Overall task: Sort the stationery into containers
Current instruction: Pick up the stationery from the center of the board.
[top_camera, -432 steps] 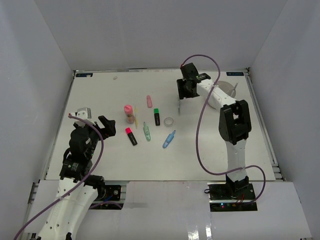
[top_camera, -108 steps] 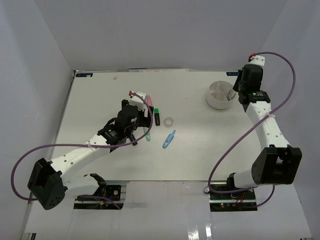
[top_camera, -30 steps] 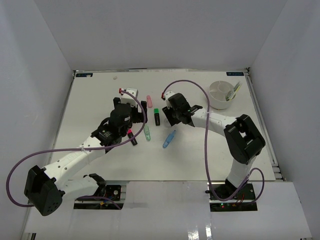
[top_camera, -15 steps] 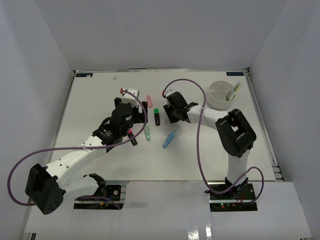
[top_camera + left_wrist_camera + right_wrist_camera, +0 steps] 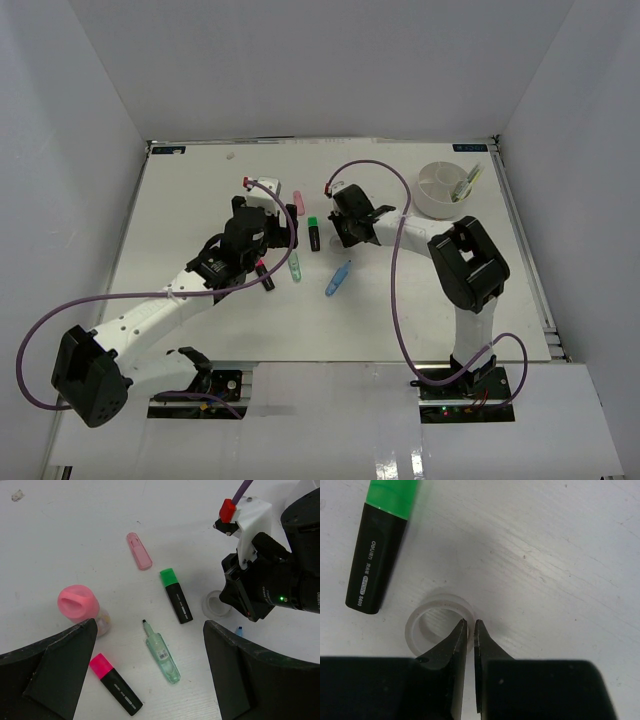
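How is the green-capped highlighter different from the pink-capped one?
The green-capped highlighter has a green cap; the pink-capped highlighter has a pink one. The green-capped one lies close to the tape ring; the pink-capped one lies near the glue stick. Both have black bodies and lie flat.

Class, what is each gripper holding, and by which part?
Right gripper pinches the tape ring by its wall, one finger inside. Left gripper is open, holding nothing.
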You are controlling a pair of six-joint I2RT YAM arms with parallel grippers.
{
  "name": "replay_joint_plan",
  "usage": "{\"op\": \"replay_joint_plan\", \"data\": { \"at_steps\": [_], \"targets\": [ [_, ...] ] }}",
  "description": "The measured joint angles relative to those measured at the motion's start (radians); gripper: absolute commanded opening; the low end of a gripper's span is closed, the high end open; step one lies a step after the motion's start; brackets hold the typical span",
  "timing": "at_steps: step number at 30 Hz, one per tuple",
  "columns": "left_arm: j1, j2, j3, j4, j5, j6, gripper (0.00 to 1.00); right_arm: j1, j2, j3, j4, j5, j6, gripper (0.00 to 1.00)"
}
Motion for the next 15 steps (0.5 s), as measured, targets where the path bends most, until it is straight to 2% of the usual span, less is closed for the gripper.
{"op": "replay_joint_plan", "data": {
  "at_steps": [4,9,15],
  "targets": [
    [0.000,0.007,0.000,-0.002,0.046,-0.021,0.98,-0.002,-0.051,-0.051,0.023,-0.040,0.020,0.08],
    [0.002,0.030,0.009,-0.024,0.140,-0.064,0.98,-0.005,-0.279,-0.237,0.120,-0.139,0.073,0.08],
    [0.004,0.046,0.051,-0.040,0.283,-0.182,0.90,-0.005,-0.510,-0.406,0.290,-0.221,0.123,0.08]
  ]
}}
